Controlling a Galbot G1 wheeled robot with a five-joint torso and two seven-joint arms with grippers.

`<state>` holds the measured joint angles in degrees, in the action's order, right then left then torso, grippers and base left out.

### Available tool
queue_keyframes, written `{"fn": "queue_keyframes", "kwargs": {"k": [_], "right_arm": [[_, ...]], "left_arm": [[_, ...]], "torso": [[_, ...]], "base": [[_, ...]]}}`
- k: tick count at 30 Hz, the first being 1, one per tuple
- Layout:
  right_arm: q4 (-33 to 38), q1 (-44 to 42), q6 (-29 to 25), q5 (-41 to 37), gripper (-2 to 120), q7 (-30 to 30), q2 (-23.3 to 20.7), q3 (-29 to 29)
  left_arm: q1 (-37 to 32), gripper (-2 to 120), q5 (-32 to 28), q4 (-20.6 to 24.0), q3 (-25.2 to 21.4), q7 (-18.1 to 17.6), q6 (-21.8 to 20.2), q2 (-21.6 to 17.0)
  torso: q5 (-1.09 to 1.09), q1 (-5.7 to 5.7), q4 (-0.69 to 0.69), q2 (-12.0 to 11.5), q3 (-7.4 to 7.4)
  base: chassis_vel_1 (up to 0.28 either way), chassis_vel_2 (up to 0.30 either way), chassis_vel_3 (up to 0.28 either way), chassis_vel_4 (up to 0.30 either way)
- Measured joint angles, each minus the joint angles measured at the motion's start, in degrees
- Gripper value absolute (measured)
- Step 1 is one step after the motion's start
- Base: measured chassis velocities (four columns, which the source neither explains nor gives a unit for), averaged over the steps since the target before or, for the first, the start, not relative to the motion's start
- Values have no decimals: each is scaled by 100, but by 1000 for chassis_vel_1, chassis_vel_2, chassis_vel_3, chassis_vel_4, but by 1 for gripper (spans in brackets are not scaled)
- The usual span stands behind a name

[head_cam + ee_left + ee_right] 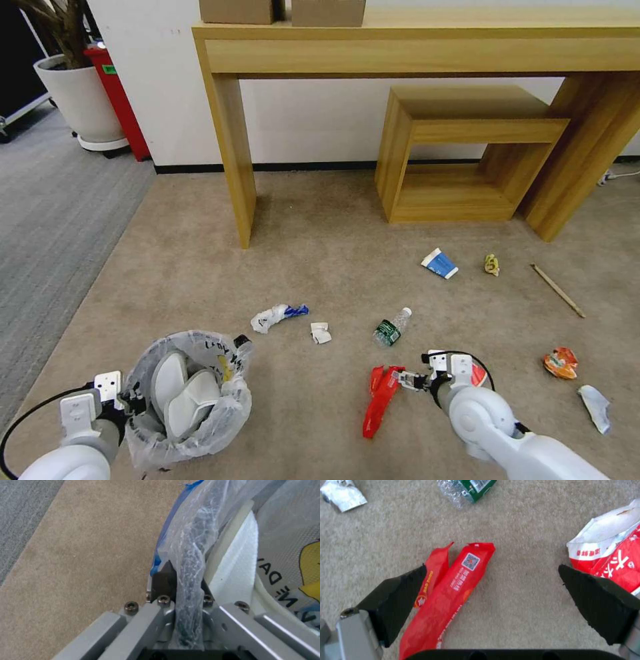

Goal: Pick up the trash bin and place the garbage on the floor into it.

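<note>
Left hand (181, 590) clamped on trash bin (190, 400) rim; right hand (493, 597) wide open, empty, over red wrapper (448, 592); bottle (390, 328), red-white packet (613, 560) nearby.

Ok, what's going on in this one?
The left gripper is clamped on the rim of the trash bin, which already holds white slippers. The right gripper hangs open over a red wrapper on the carpet. A bottle, carton and stick lie scattered beyond.

Bright, even indoor light; soft shadows under the desk (413, 47) at twelve o'clock. Head view bows at edges; wrist views slightly blurred.
</note>
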<state>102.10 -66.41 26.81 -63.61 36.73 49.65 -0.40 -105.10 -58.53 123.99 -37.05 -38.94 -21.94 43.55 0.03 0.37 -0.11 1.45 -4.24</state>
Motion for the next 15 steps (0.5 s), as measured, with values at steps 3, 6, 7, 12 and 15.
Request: {"fn": "queue_keyframes", "kwargs": {"k": [3, 6, 7, 12, 15], "right_arm": [[-66, -54, 0, 81, 100, 18, 103, 53], [-107, -103, -2, 194, 100, 16, 111, 45], [-142, -115, -5, 238, 100, 16, 130, 38], [-225, -159, 17, 344, 100, 83, 223, 11], [-268, -217, -1, 385, 100, 110, 315, 5]], "left_arm": [[-28, 0, -4, 42, -1, -1, -1, 10], [-23, 0, -28, 45, -2, -1, 3, 18], [-26, 0, -32, 45, 3, 0, 6, 30], [-61, 0, -17, 67, 21, 19, 7, 51], [-69, 0, -10, 69, 29, 20, 6, 62]], "torso": [[-3, 0, 0, 0, 0], [-3, 0, -1, 0, 0], [-2, 0, -1, 0, 0], [-2, 0, -1, 0, 0], [-1, 0, -1, 0, 0]], "base": [[0, 0, 0, 0], [0, 0, 0, 0], [0, 0, 0, 0], [0, 0, 0, 0], [0, 0, 0, 0]]}}
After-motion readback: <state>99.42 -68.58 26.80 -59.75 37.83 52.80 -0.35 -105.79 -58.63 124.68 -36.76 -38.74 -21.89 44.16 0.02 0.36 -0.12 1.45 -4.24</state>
